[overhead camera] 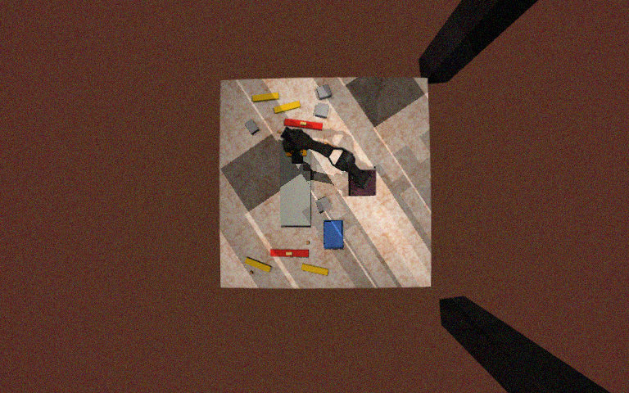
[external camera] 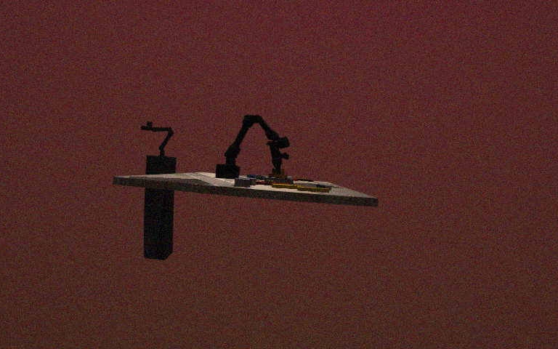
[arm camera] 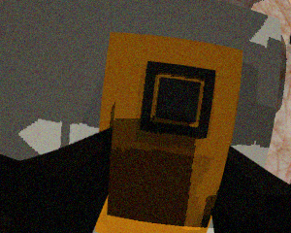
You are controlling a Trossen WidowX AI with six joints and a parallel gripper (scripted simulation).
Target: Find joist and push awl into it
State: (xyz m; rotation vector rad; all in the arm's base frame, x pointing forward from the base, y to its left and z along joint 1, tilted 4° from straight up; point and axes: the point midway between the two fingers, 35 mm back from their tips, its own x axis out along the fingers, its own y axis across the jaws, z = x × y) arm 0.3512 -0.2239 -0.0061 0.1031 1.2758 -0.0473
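Observation:
My gripper (external camera: 277,168) (arm camera: 167,139) is shut on the orange stud finder (overhead camera: 303,152) (external camera: 278,174) (arm camera: 228,92), which has a black square screen. I hold it low over the top end of the pale grey floor panel (overhead camera: 291,206) (arm camera: 39,63) as the top view shows it. I cannot tell whether it touches the panel. The blue tray (overhead camera: 332,234) lies below and right of the panel in the top view, with nothing visible in it. I cannot make out the awl; the arm covers part of the table. The joist is hidden.
A red level (overhead camera: 291,253) lies below the panel in the top view, another red level (overhead camera: 313,125) above it. Several yellow bars (overhead camera: 314,268) and grey blocks (overhead camera: 321,110) lie around. One grey block (overhead camera: 323,204) is between panel and tray. A small brown piece (overhead camera: 307,242) lies near the tray.

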